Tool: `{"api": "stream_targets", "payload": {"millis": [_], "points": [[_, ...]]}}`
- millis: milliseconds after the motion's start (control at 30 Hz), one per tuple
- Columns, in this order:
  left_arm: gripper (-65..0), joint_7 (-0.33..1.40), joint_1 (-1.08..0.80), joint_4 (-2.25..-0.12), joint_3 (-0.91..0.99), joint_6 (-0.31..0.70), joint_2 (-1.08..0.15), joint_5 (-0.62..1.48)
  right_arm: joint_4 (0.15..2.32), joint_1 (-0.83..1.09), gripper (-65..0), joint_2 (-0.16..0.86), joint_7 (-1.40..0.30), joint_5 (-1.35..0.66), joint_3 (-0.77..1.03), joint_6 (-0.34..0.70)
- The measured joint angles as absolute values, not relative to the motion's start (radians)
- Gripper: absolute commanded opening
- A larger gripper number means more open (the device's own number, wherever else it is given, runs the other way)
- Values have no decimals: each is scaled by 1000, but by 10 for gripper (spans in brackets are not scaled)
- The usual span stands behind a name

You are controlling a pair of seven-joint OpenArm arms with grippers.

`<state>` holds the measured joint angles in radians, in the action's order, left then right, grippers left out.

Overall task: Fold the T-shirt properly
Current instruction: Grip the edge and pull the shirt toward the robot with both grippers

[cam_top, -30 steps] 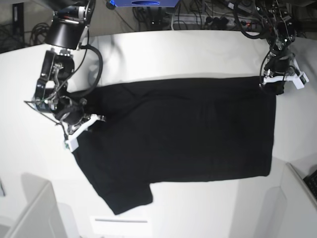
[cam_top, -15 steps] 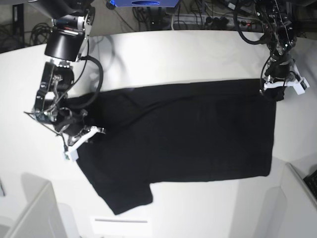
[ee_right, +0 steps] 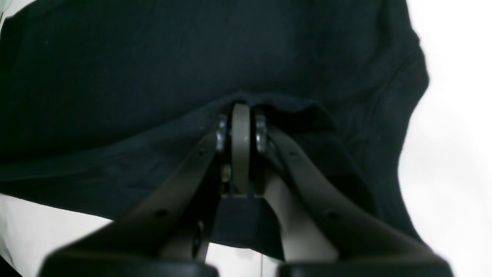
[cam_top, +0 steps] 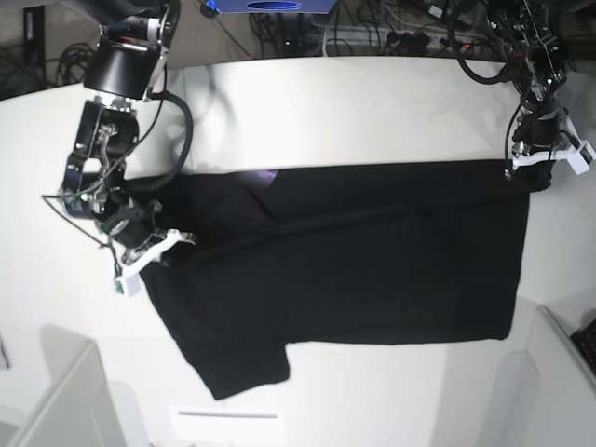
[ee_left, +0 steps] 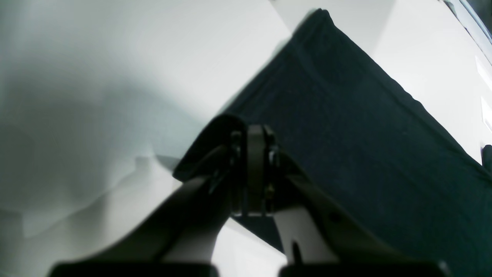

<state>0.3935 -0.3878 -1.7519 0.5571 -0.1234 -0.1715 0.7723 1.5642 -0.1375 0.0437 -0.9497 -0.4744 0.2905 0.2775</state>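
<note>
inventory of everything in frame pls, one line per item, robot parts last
T-shirt: 1, black, spread flat across the table's middle; a small purple bit shows at its upper edge.
Table: 1, white, under the shirt.
Cables: several, dark, on the floor behind the table.
Blue object: 1, top edge of the base view, partly cut off.
Left gripper: 1, shut on the shirt's corner, base view's right.
Right gripper: 1, shut on a fold of the shirt, base view's left.
</note>
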Motion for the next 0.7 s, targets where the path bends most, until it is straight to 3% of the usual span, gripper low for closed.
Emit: {"api": "stream_targets", "payload": {"millis": [700], "points": [[-645, 398, -330, -1736, 553, -124, -172, 765, 1449, -138, -650, 43, -908, -471, 290, 278]]}}
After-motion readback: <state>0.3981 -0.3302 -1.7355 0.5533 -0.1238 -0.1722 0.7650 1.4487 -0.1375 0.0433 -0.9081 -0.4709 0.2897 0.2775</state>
